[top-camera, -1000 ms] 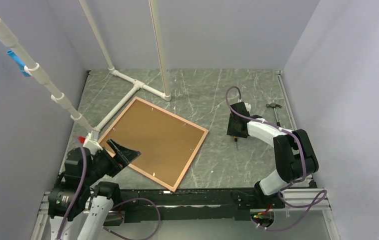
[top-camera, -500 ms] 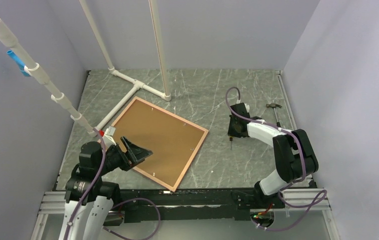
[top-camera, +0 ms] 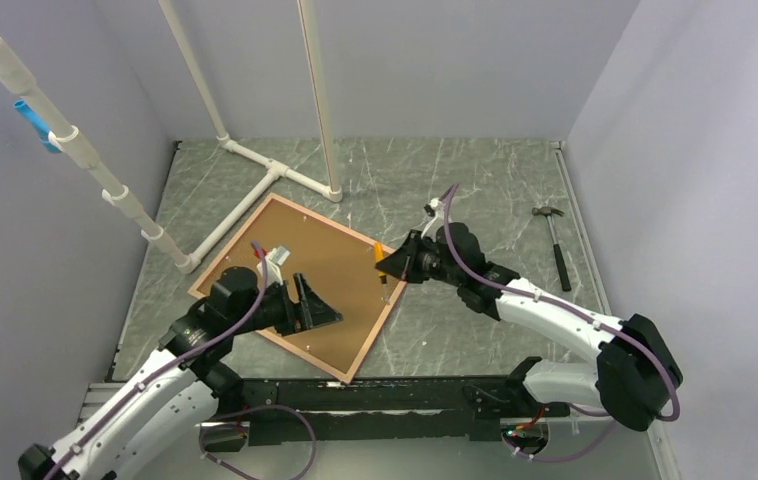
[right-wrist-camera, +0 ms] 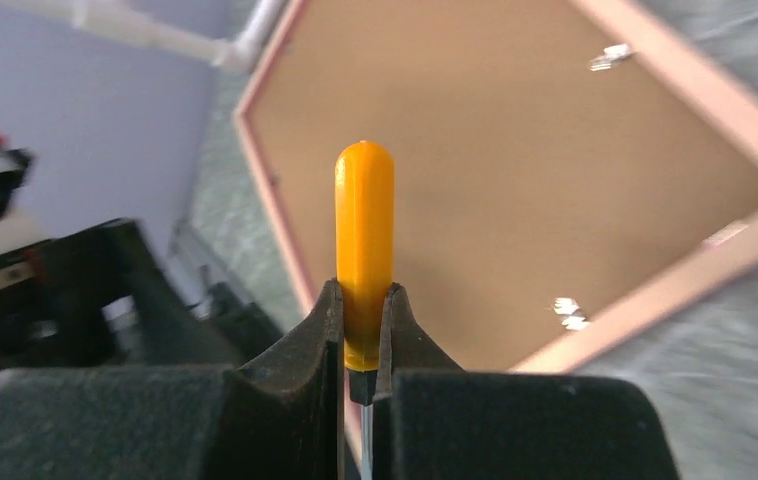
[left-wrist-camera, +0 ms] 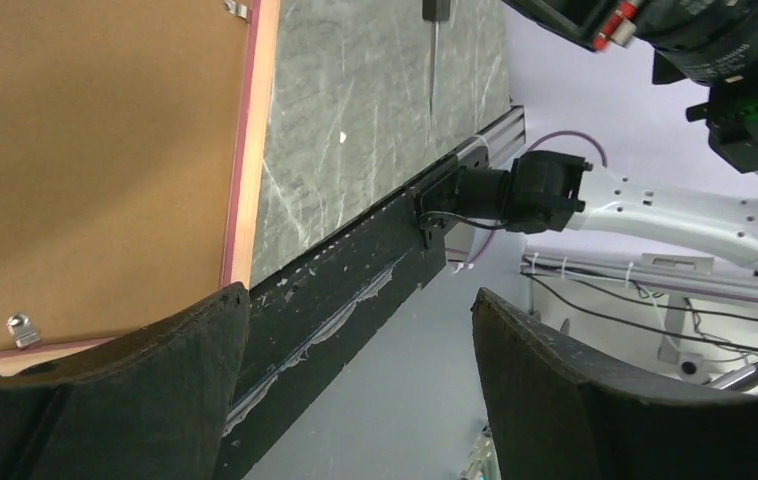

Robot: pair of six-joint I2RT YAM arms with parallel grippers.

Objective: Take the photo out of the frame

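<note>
Left gripper (top-camera: 321,306) hangs over the near-left part of the large thin rectangular picture frame (left-wrist-camera: 247,150), its two black fingers spread wide with nothing between them. From the wrist view I see one finger over the frame's near edge and the other out past the black rail (top-camera: 395,392) at the table's front. I cannot tell whether either one touches.

The right gripper (right-wrist-camera: 362,300) sits above the frame's right corner, clamped tight on an orange-handled screwdriver (right-wrist-camera: 364,225). The rounded handle end points out over the board, and the thin shaft runs back between the fingers.

The frame lies flat and face down, turned like a diamond on the grey-green marbled tabletop (top-camera: 475,175). The photo (top-camera: 300,262) sits inside it, showing only its brown backing board. Small metal tabs (right-wrist-camera: 567,312) stand along the inner edges.

The frame's near corner comes right up to the rail. Its far-left edge runs just beside the base of the white pipe stand (top-camera: 273,176). A dark-handled hammer (top-camera: 555,240) lies well apart from the frame, by the right wall, with marbled tabletop between them.
</note>
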